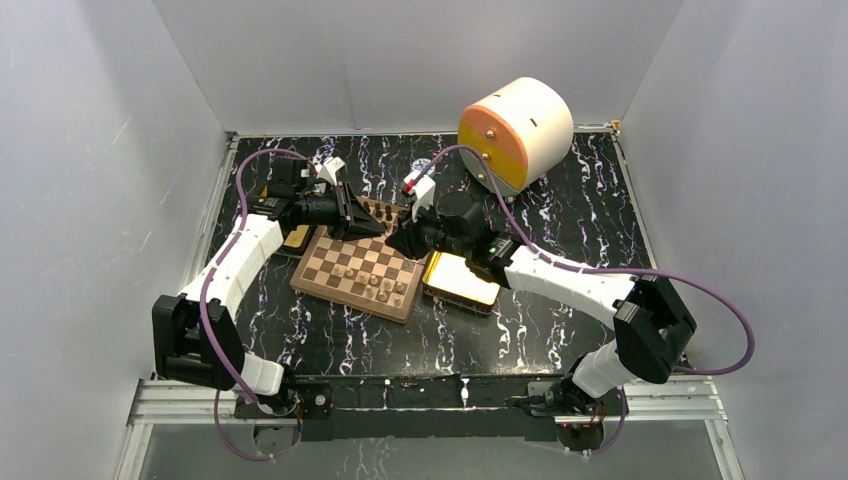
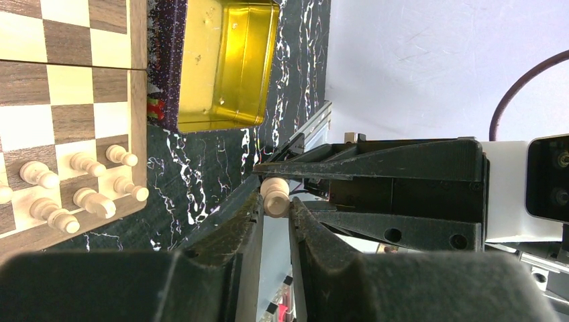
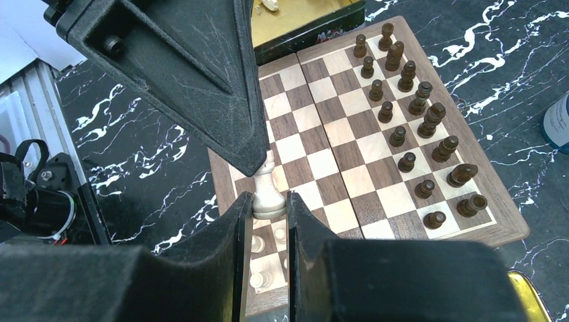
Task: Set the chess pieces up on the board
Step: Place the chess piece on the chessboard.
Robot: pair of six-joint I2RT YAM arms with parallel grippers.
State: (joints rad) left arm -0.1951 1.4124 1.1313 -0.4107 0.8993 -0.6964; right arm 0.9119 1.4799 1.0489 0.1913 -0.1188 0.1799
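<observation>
The top of the pale piece point(image 3: 268, 184) partly hides behind the left hand point(image 2: 275, 201); I cannot tell if that hand squeezes it. The right hand point(image 3: 268, 201) is clamped on it, above the board point(image 3: 315, 137). Sixteen dark pieces point(image 3: 406, 161) stand there.

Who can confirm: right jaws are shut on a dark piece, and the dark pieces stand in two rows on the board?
One thing is off: the piece in the right jaws is pale, not dark, as the right wrist view shows. The rest holds: the dark pieces stand in two rows on the board.
</observation>
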